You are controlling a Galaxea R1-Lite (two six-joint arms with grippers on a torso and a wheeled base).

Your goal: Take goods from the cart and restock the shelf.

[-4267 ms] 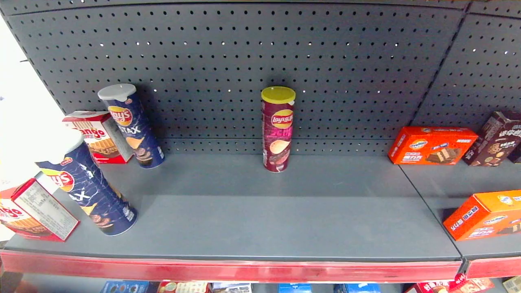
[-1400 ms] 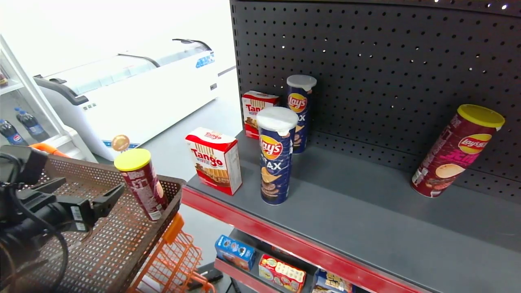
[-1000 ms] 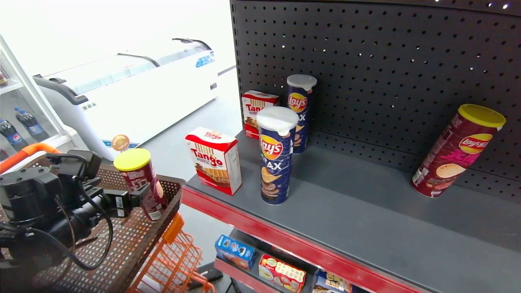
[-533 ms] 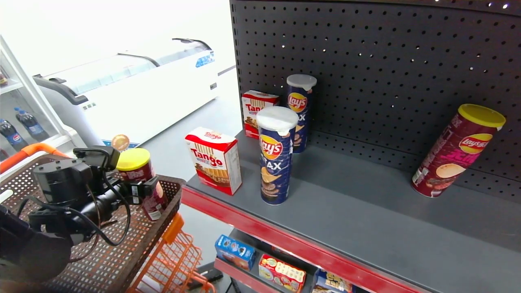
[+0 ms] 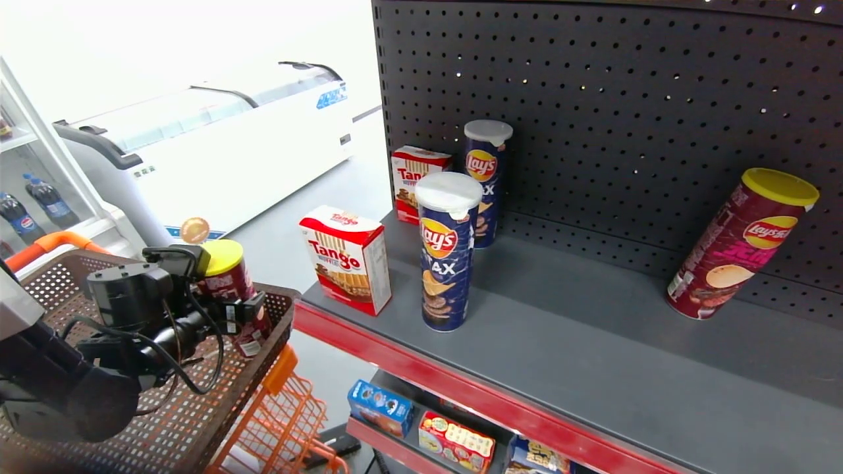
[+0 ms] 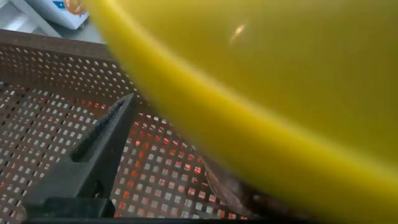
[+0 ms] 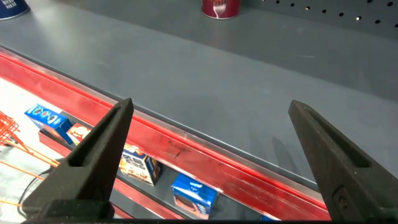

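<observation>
While left fingers [image 5: 249, 307] straddle yellow-lidded can [image 5: 224, 258], cart [image 5: 275, 330] holds it.

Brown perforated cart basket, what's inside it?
A maroon cylindrical can with a yellow lid stands upright inside, the left gripper around it. The arm covers part of the basket floor, so anything there is hidden.
</observation>
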